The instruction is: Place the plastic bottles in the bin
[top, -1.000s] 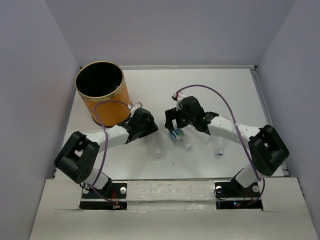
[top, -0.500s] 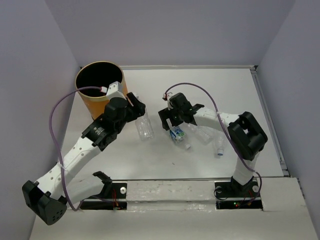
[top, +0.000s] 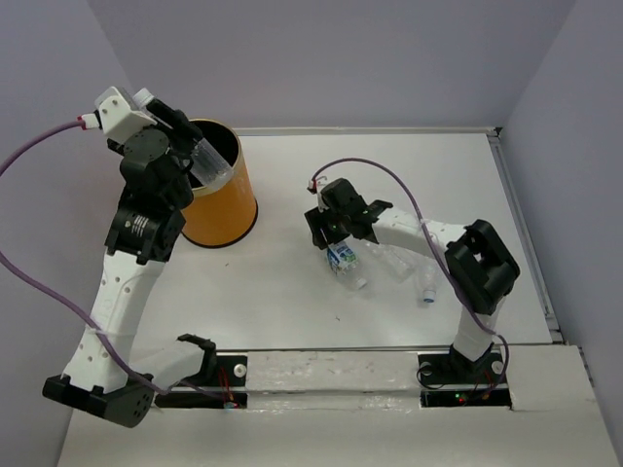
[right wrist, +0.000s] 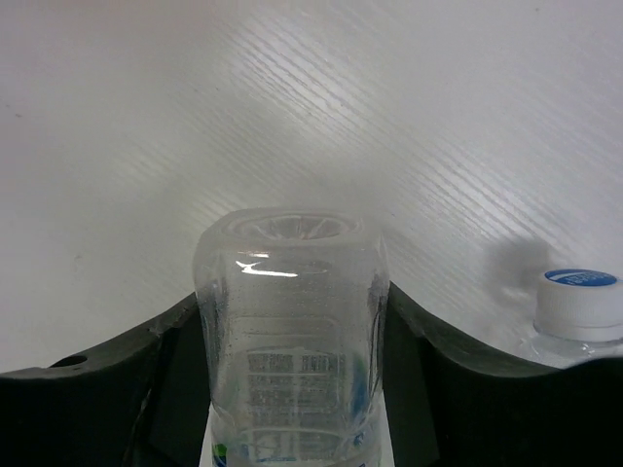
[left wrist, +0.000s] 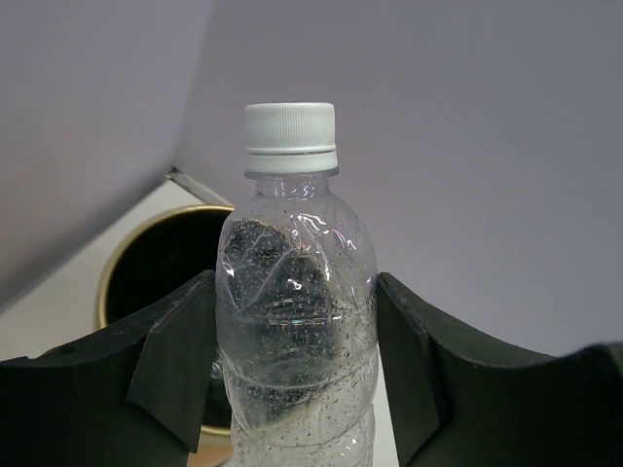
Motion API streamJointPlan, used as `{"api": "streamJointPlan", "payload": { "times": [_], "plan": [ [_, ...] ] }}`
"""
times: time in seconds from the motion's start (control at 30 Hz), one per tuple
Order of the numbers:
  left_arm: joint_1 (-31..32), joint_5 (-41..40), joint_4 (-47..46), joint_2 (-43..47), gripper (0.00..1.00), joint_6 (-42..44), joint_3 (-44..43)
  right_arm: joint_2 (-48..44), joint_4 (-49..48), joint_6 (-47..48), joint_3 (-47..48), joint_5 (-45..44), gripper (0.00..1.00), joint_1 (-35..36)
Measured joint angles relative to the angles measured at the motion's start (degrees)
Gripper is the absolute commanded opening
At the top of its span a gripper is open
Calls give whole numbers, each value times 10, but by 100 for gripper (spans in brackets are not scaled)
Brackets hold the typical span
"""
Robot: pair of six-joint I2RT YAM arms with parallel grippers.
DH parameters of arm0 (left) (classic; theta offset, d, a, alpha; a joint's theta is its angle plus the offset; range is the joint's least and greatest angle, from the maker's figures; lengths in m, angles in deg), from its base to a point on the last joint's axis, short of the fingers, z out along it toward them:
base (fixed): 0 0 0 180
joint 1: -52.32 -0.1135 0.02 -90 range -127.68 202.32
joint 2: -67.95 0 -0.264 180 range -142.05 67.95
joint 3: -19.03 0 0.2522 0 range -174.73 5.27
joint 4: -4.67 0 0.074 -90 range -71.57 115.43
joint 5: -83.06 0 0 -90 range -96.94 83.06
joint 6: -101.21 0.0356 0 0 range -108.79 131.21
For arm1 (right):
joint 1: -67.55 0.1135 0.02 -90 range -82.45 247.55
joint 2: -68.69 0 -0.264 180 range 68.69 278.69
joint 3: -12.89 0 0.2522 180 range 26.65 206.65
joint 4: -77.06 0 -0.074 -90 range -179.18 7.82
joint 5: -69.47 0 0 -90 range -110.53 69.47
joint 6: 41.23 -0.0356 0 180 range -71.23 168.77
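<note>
Left claw (left wrist: 292, 375) has a firm hold on a clear bottle (top: 210, 164), hoisted above the bin (top: 230, 210) so letting go should drop it inside. Right claw (top: 337, 247) sits low on the surface (top: 282, 321), clamped around a labelled bottle (top: 343, 263) (two more bottles (top: 425, 285) lie nearby).

Left arm (top: 122, 282): upright and tall, just left of bin (top: 232, 209), wrist bent over bin's left rim. Left gripper (top: 200, 156): above bin mouth, tilted, a finger pressed on each side of clear bottle (top: 212, 165). Right arm (top: 428, 238): low, elbow far from bin, forearm stretched toward bin. Right gripper (top: 341, 251): well apart from bin, to its right, angled down, fingers clamped on both sides of labelled bottle (top: 344, 263).
</note>
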Motion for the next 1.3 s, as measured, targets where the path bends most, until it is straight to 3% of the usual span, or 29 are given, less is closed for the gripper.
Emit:
{"api": "streamJointPlan", "payload": {
  "times": [0.2,0.3,0.37,0.53,0.67,0.8,1.07,1.3],
  "plan": [
    [-64,-68,-52,-79,54,57,-9,-110,-23,-15,-34,34,43,14],
    [-85,-84,-63,-136,74,78,-34,-163,-49,-26,-38,55,43,29],
    [-92,-89,-71,-160,99,86,-39,-185,-65,-28,-36,64,42,40],
    [-104,-88,-76,-176,99,95,-26,-199,-77,-31,-2,88,41,57],
    [-108,-41,-65,-160,99,81,-24,-191,-86,-31,65,108,40,58],
    [-109,41,-47,-88,99,53,22,-150,-117,-31,157,122,40,60],
    [-109,174,14,144,99,10,172,-3,-187,-52,368,140,40,60],
    [-109,227,97,264,99,-23,269,195,-263,-97,652,133,40,60]
  ]
}}
